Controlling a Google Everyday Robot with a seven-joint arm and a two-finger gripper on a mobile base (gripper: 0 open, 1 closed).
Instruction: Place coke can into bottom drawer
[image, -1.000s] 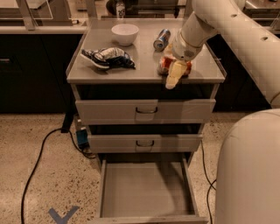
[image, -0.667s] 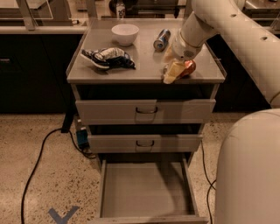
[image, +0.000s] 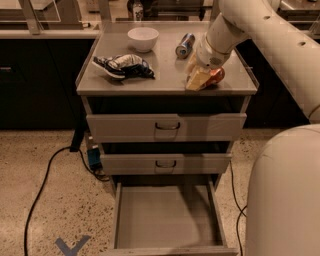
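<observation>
The coke can (image: 216, 76), shiny red-orange, lies on the right part of the cabinet top (image: 165, 75), near its front edge. My gripper (image: 200, 79) is down at the can, its pale fingers (image: 196, 80) over the can's left side and partly hiding it. The white arm reaches in from the upper right. The bottom drawer (image: 167, 216) is pulled out below, a wide grey drawer with a bare flat floor.
On the top stand a white bowl (image: 143, 38), a slim blue-and-silver can (image: 184, 45) lying on its side, and a dark-blue-and-white bag (image: 124, 66). Two shut drawers with loop handles (image: 167, 127) sit above the open one. A black cable (image: 45, 180) runs over the floor at left.
My gripper has tilted by the can; the can now shows more at its right side.
</observation>
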